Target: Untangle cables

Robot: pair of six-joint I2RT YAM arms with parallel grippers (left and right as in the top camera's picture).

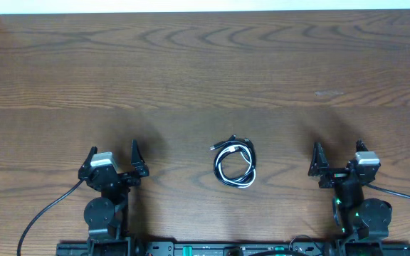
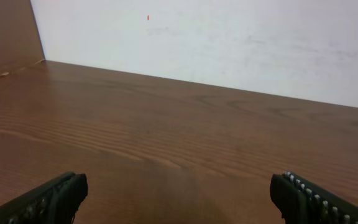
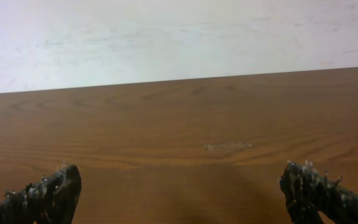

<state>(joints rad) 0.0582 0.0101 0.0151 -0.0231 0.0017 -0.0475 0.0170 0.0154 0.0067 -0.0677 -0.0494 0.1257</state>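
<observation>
Table: I see the brown wooden table [image 1: 205,64] in all three views, but only the overhead camera gives me the whole of it.
Wall: A white wall [image 2: 229,43] fills the upper part of both wrist views. From overhead it is only a thin pale strip at the top edge.
Left arm: The left arm [image 1: 102,210] stands at the near edge of the table, on its own side, and points toward the far edge. Only the overhead view shows its body.
Right arm: The right arm [image 1: 361,210] stands at the near edge on the other side, in the same low pose and pointing the same way.
Left gripper: The left gripper [image 1: 113,153] has its two fingers spread wide with nothing between them. In its wrist view, only bare wood lies between the two tips.
Right gripper: The right gripper [image 1: 338,151] is also spread wide and holds nothing.
Cables: The cables [image 1: 235,162] lie on the table between the two grippers, well apart from both. They are thin black and white cords looped in one small bundle. Only the overhead view shows them.
Scuff: A small pale scuff [image 3: 229,147] on the wood is clear in the right wrist view and faint from overhead.
</observation>
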